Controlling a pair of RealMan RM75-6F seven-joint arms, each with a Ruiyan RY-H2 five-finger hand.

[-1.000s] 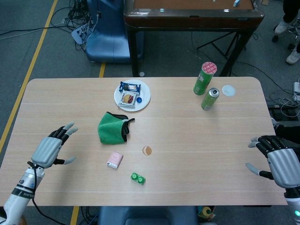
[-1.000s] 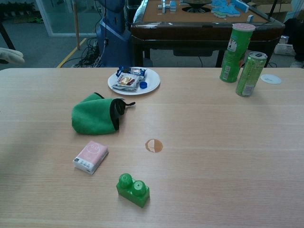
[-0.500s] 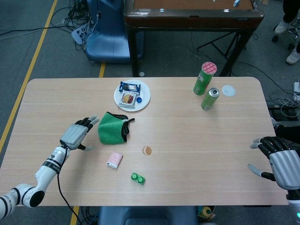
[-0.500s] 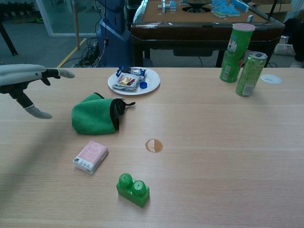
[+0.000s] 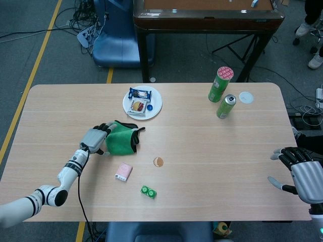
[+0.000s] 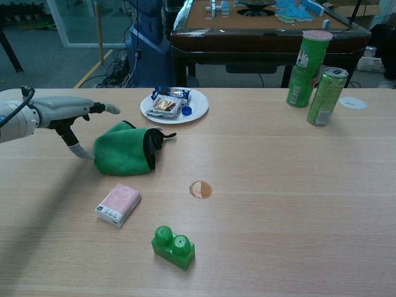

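A crumpled green cloth (image 5: 120,139) (image 6: 125,151) with a black edge lies left of the table's middle. My left hand (image 5: 96,139) (image 6: 65,114) is at its left side, fingers apart; the upper fingers reach over the cloth's top and the thumb is down by its lower left edge. It holds nothing. My right hand (image 5: 302,173) hovers at the table's right edge, fingers spread, holding nothing; the chest view does not show it.
A white plate (image 5: 156,107) (image 6: 197,111) with snack packets sits behind the cloth. A pink packet (image 5: 123,171) (image 6: 118,203), a green brick (image 5: 148,191) (image 6: 173,247) and a round disc (image 5: 158,162) (image 6: 200,189) lie nearer. A green tube (image 5: 220,84) (image 6: 307,60) and can (image 5: 225,106) (image 6: 326,96) stand at far right.
My left hand has swept right across the table from the left edge up to the green cloth. The right hand has barely moved.
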